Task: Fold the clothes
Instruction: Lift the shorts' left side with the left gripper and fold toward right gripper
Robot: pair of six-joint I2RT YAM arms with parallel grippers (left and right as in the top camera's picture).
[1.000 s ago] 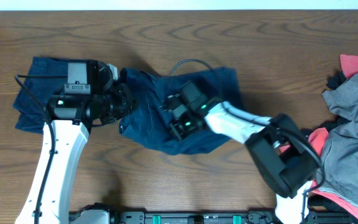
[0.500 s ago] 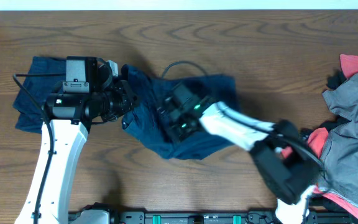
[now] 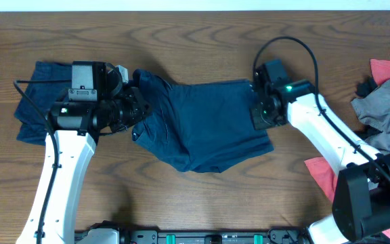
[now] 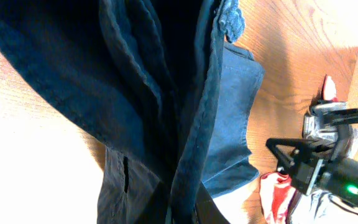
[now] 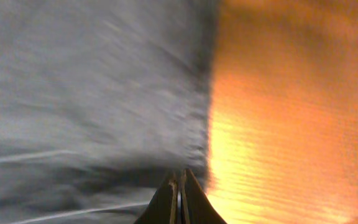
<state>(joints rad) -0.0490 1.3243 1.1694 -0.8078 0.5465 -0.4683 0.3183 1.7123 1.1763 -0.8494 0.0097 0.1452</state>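
Dark navy shorts (image 3: 202, 129) lie spread in the middle of the table. My left gripper (image 3: 138, 108) is shut on their left edge and holds it raised high; in the left wrist view a fold of navy cloth (image 4: 166, 93) runs into the jaws (image 4: 188, 208). My right gripper (image 3: 259, 116) sits at the shorts' right edge. In the right wrist view its fingers (image 5: 179, 183) are pressed together over the hem of the cloth (image 5: 92, 81), with nothing seen between them.
Another navy garment (image 3: 32, 102) lies at the far left under my left arm. A pile of grey (image 3: 384, 122) and coral-red (image 3: 386, 68) garments sits at the right edge, with a coral piece (image 3: 322, 173) nearer the front. Bare wood (image 5: 291, 112) lies beside the hem.
My right gripper swept from the middle of the shorts out to their right edge. The shorts now lie flatter and wider. My left gripper has stayed in place.
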